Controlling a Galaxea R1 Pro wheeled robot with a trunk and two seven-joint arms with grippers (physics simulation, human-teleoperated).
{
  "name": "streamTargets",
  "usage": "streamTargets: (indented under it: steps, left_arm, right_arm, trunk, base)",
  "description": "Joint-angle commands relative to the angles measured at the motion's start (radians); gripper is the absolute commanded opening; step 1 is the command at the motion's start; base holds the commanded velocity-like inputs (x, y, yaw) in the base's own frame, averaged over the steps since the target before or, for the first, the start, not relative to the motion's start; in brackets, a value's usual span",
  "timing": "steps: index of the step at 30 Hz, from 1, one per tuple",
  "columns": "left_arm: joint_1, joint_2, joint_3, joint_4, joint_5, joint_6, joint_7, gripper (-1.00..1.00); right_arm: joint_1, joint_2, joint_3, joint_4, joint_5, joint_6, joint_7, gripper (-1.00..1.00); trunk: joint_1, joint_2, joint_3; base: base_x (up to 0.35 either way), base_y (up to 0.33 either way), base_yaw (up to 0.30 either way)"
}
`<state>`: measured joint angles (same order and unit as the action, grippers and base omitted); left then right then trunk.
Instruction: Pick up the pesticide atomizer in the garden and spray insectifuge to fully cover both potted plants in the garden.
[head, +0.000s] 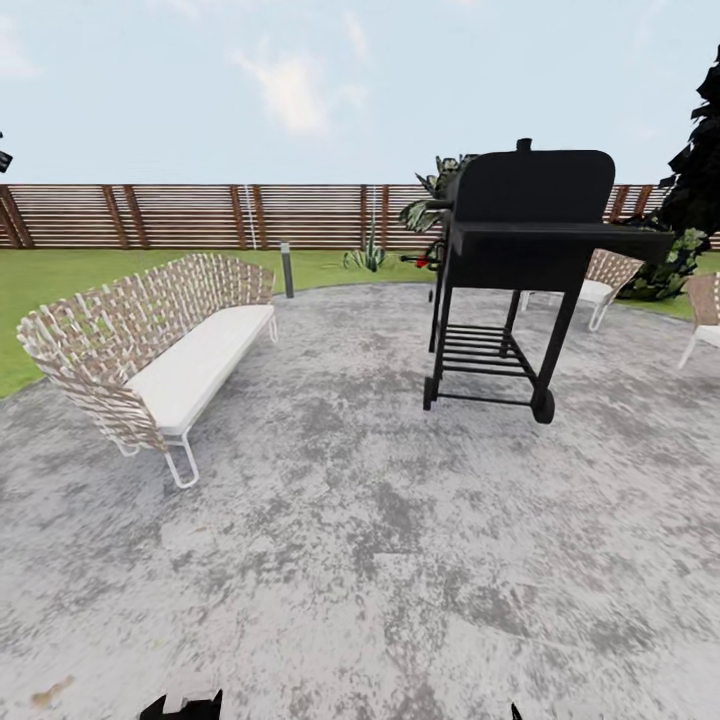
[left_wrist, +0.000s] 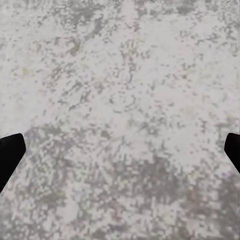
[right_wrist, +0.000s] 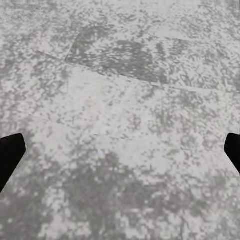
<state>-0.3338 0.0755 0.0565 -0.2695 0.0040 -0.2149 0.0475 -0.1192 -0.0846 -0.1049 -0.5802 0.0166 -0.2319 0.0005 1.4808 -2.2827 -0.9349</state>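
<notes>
Grey patio (head: 360, 560) under me, both grippers spread wide and empty: left gripper (left_wrist: 120, 150), right gripper (right_wrist: 120, 150). Nothing's done yet, I reckon; atomizer not spotted. One potted plant (head: 366, 258), maybe, sits by the fence (head: 180, 215); the grill (head: 520, 250) hides more beyond.

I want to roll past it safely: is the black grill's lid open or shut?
Shut. The grill stands upright on the grey patio, its domed lid down on the body with no gap showing.
</notes>
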Motion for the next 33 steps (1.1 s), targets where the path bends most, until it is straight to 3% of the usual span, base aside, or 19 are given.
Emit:
streamTargets:
  steps: [1, 14, 33]
  left_arm:
    - [-0.001, 0.0, 0.002, 0.001, 0.0, -0.003, 0.0, 1.0]
    - [-0.001, -0.003, -0.001, 0.001, -0.003, -0.003, 0.0, 1.0]
    - [-0.001, -0.009, -0.005, 0.001, -0.004, -0.003, -0.002, 1.0]
  right_arm:
    - [0.0, 0.0, -0.001, 0.0, 0.002, -0.003, 0.0, 1.0]
    - [0.0, 0.001, -0.001, 0.001, 0.003, -0.003, 0.001, 1.0]
    - [0.0, 0.002, -0.002, 0.056, -0.001, -0.004, -0.002, 1.0]
  trunk:
    - [0.0, 0.0, -0.001]
    - [0.0, 0.0, -0.001]
    - [0.0, 0.0, -0.001]
  base:
    - [0.314, 0.161, 0.003]
    - [0.328, 0.1, 0.0]
    - [0.338, 0.007, 0.0]
